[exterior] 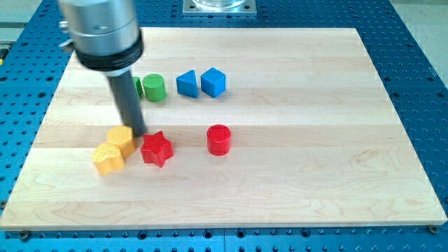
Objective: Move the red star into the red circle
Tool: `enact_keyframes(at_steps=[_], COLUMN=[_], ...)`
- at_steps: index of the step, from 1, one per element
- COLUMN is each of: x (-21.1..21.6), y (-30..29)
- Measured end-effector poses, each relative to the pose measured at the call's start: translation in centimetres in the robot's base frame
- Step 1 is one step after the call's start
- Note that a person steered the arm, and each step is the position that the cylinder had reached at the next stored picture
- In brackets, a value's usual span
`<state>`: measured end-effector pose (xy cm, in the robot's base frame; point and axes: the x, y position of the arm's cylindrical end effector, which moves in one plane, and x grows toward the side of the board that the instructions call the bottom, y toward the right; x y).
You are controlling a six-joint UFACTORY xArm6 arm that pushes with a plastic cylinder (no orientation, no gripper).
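Red star (156, 148) sits on wooden board (294, 175), left of centre, red cylinder (219, 139) apart to its right. My tip (138, 133), bare rod, nothing held, just upper-left of star, beside yellow blocks (114, 149). Green (155, 88) and blue blocks (201, 82) above.

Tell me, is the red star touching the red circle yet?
No. The star sits apart from the circle, bare wood between them. My tip is just left of the star.

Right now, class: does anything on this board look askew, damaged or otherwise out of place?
Nothing stands out. All blocks sit flat on the board, none damaged. My tip is just left of the red star, which lies apart from the red circle.
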<state>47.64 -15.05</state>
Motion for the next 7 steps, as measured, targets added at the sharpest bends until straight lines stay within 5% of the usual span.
enact_keyframes(at_steps=[3, 5, 7], x=[2.7, 3.3, 4.6], y=[-2.3, 11.3, 4.4])
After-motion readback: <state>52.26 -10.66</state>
